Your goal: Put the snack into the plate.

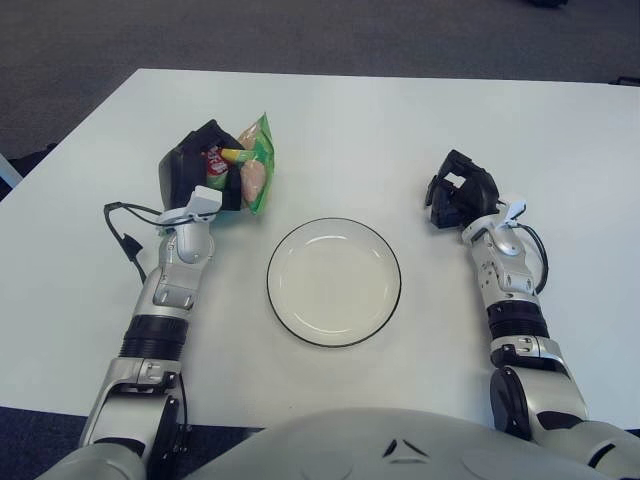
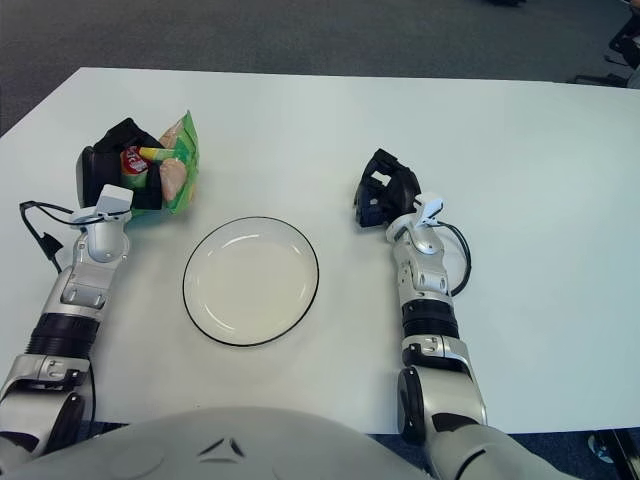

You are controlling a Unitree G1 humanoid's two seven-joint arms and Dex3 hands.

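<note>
Left eye view: I've got the snack (image 1: 252,162) clamped in my left hand (image 1: 200,180), at 10 o'clock off the plate (image 1: 334,282), not over it. Right hand (image 1: 456,192) shows at plate's 2 o'clock, fingers curled, holding nothing, on the white table (image 1: 370,120).

A white table (image 1: 330,110) with a sharp corner fills most of the view under even light. Beyond its far edge lies dark grey carpet (image 1: 300,35). A dark piece of furniture (image 2: 625,45), only partly visible, stands at the upper right corner.
</note>
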